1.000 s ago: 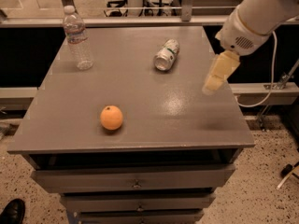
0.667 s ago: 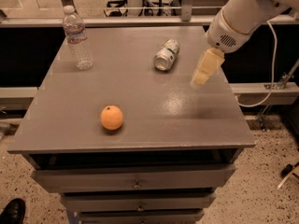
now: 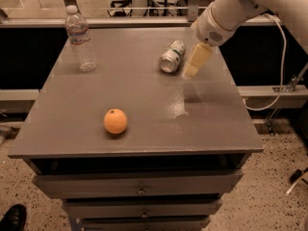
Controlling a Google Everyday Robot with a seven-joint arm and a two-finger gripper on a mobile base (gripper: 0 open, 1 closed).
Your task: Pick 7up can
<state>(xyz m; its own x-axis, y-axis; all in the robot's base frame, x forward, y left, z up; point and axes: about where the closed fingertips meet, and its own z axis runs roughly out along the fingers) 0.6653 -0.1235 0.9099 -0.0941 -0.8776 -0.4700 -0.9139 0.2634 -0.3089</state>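
Note:
The 7up can [image 3: 172, 56] lies on its side on the grey table [image 3: 134, 100], toward the back and right of centre, its shiny round end facing the front. My gripper [image 3: 194, 66] hangs from the white arm coming in from the upper right. It sits just to the right of the can, a little above the tabletop, close to it but apart from it.
A clear plastic water bottle [image 3: 80, 38] stands upright at the back left. An orange [image 3: 115, 121] sits front left of centre. Drawers run below the table's front edge. A white cable [image 3: 278, 61] hangs off to the right.
My gripper has moved left and toward the back, from the table's right edge to just beside the can. The can, bottle and orange have not moved.

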